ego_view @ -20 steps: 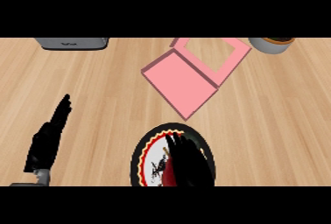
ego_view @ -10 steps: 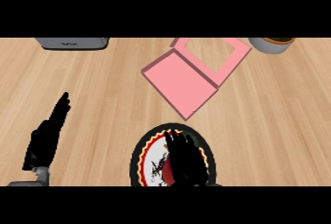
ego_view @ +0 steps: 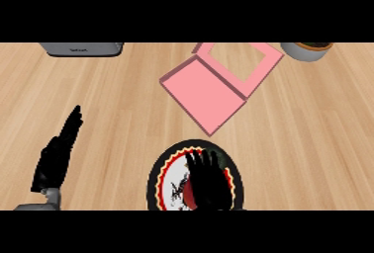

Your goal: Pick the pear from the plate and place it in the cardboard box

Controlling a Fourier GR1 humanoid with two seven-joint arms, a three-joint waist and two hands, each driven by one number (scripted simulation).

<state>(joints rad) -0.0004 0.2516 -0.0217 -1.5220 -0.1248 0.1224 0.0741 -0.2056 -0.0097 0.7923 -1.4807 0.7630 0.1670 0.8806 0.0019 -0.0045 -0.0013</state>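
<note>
A round plate (ego_view: 162,175) with a black, red and yellow rim sits at the lower middle of the counter. My right hand (ego_view: 207,180) hovers over it with fingers spread and straight, covering most of its right half. A small red patch (ego_view: 188,189) shows at the hand's left edge; it is the pear, partly hidden. The pink box (ego_view: 219,81) lies open beyond the plate, its lid folded away from me. My left hand (ego_view: 57,155) rests open at the lower left, fingers pointing away.
A grey appliance (ego_view: 80,48) stands at the far left edge of the counter. A grey pot (ego_view: 306,50) with a brown top sits at the far right, next to the box.
My right hand has stayed over the plate and its fingers have spread out. The left hand has stayed in place.
</note>
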